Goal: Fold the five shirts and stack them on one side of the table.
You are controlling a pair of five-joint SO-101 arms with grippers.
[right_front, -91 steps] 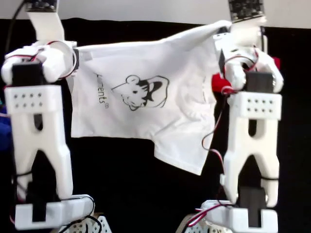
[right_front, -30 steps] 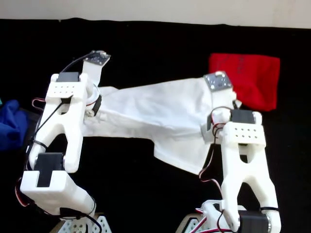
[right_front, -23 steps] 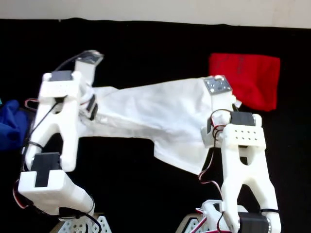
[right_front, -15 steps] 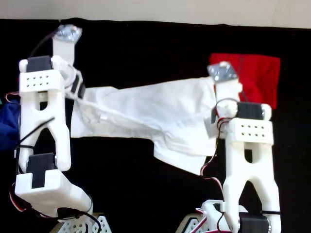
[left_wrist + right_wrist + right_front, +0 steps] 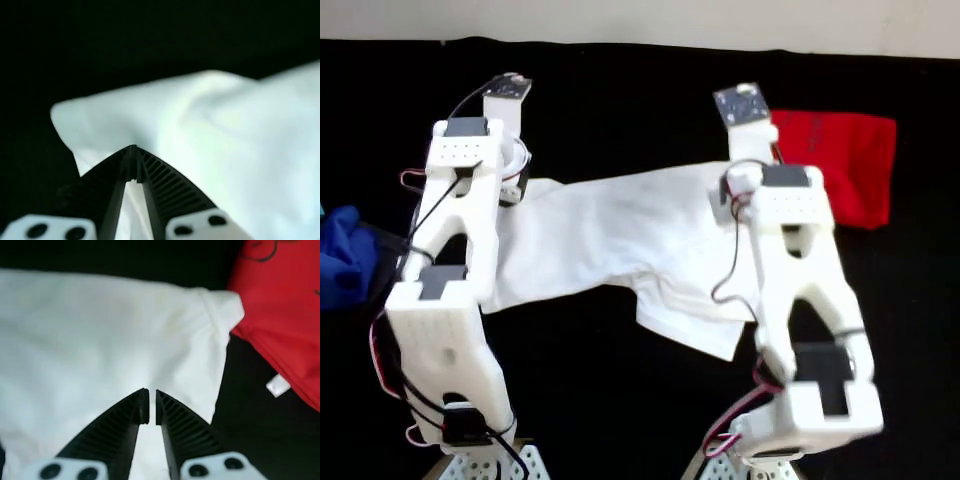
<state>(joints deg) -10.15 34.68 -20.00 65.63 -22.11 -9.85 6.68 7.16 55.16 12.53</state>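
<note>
While the white shirt (image 5: 620,235) lies bunched and partly folded across the middle of the black bench (image 5: 620,90), an arm sits over each end of it. Left arm (image 5: 460,200) at shirt's left end: left jaws pressed together at the cloth's edge; cannot tell if fabric is pinched. Right arm (image 5: 785,220) at right end: right jaws narrow, thin slit between tips, over white cloth. Red shirt (image 5: 840,165) folded flat, just beside the white one. Blue cloth (image 5: 342,255) heaped at left edge.
</note>
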